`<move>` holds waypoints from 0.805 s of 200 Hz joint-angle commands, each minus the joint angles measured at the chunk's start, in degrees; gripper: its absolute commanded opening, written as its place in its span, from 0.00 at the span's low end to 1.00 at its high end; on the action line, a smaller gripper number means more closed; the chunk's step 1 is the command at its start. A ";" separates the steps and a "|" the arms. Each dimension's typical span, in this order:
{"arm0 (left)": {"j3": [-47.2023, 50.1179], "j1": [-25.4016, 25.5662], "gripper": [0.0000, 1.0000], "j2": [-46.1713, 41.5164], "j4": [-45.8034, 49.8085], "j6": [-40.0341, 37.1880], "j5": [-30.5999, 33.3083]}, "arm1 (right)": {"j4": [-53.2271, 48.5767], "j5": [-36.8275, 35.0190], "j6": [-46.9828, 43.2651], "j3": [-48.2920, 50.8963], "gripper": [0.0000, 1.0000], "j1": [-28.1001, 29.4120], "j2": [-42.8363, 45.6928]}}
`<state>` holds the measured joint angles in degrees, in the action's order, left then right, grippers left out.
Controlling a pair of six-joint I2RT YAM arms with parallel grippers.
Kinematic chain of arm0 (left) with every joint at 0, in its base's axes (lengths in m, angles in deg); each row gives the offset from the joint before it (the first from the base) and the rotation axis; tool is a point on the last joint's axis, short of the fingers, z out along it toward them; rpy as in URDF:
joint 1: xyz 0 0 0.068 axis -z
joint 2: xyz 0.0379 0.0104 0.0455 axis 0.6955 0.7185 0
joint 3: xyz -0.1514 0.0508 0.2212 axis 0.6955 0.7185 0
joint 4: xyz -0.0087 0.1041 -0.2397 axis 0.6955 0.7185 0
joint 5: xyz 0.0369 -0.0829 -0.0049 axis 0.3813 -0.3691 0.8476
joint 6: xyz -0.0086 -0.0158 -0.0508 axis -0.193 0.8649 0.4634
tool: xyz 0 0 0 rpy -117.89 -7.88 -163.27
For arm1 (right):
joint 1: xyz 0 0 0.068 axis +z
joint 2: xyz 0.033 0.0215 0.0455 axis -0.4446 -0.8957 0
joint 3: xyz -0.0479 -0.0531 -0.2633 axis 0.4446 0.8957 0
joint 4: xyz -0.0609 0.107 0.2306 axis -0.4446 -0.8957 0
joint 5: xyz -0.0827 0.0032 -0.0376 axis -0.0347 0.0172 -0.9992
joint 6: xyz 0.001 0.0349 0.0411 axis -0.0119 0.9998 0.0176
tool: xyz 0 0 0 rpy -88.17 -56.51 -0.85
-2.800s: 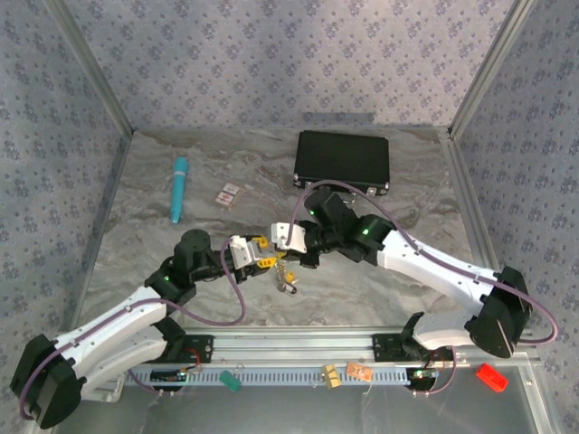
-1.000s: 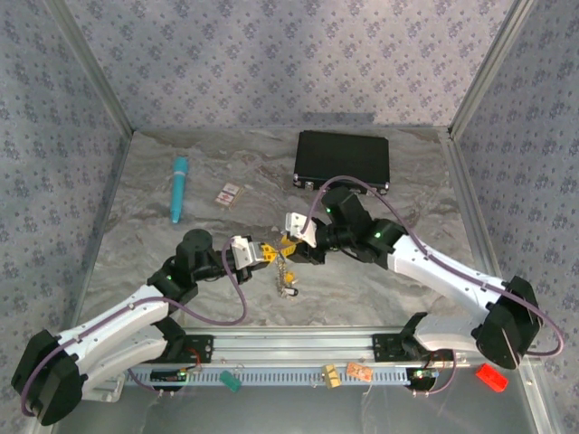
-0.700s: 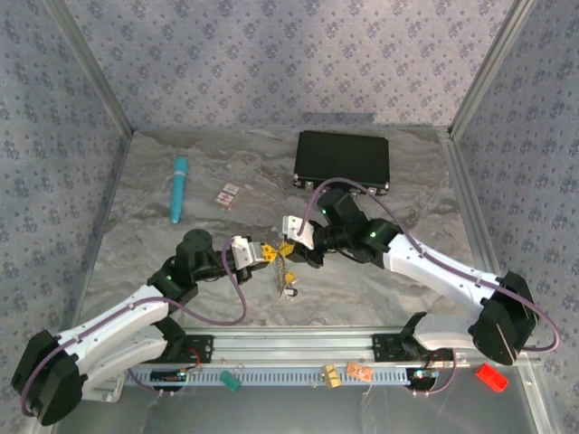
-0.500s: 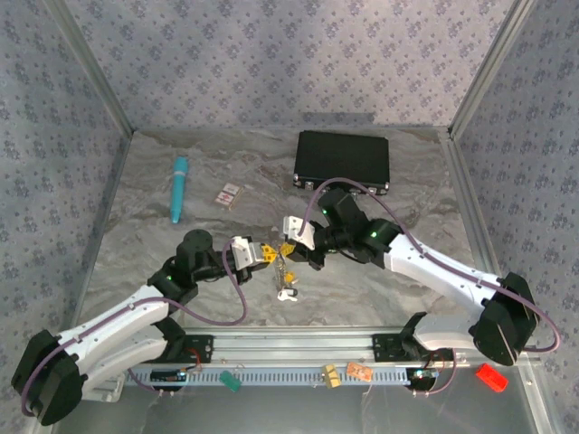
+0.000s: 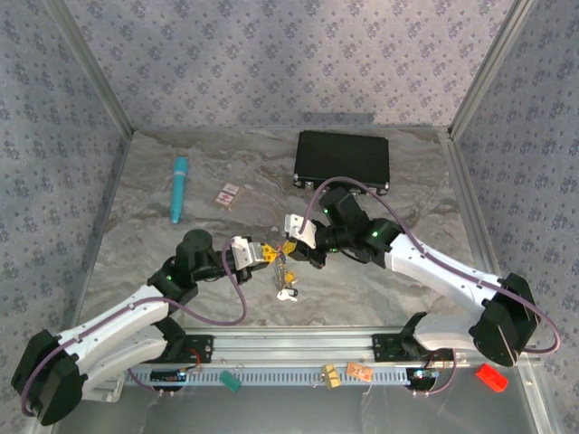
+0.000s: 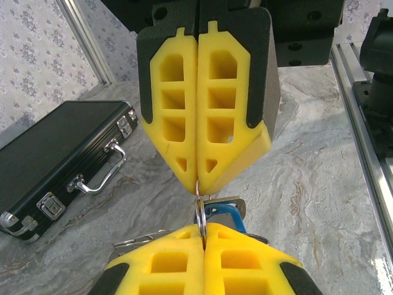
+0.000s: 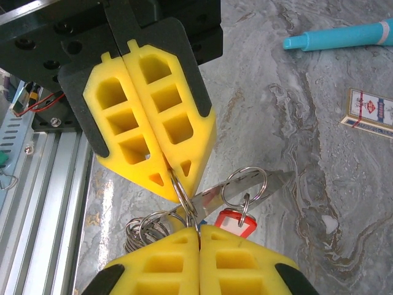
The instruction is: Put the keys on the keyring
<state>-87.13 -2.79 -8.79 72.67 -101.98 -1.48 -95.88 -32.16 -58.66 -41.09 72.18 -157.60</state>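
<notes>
Wire of the keyring [image 6: 200, 212] is pinched from both sides above the middle of the bench [image 5: 226, 163]: we see the left end effector [image 5: 269, 254] and right end effector [image 5: 290, 246] meeting tip to tip, each pressed together on it. The keys [image 5: 287, 287] hang beneath.

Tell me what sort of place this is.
Probably a robot-manipulation test cell in a lab: two white-and-black robot arms bolted to a slotted aluminium rail, a grey marble-patterned tabletop, and floral-patterned backdrop walls on aluminium frame posts.
</notes>
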 commanded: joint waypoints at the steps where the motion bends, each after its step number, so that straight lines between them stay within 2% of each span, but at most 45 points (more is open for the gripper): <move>1: -0.26 0.22 0.00 -0.16 -5.58 -0.25 -4.04 | -0.02 -0.28 1.14 0.30 0.04 -0.05 -0.54; 16: -0.13 0.29 0.00 -0.35 -6.05 -0.25 -3.69 | -1.46 -1.83 0.86 -0.28 0.00 0.04 -2.16; 57: -0.13 0.21 0.00 -0.40 -6.78 -0.34 -3.49 | -3.89 -3.15 0.50 -1.78 0.00 0.44 -5.11; 88: -0.04 0.22 0.00 -0.65 -6.55 -0.34 -3.52 | 0.27 -2.43 1.81 0.49 0.23 -0.23 -0.94; 97: 0.09 0.25 0.00 -0.53 -6.69 -0.17 -3.45 | 1.79 -1.83 1.93 1.58 0.27 -0.55 0.65; 122: 0.49 0.33 0.00 -0.47 -7.52 0.39 -3.69 | 4.44 -0.08 1.67 3.47 0.29 -0.75 3.21; 161: 0.31 0.30 0.00 -0.30 -7.49 0.95 -4.09 | 5.67 2.56 1.62 2.82 0.29 0.26 2.13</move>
<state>-86.34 -2.79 -8.68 69.02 -101.77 -3.20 -92.08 -32.05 -57.37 -38.05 71.70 -155.15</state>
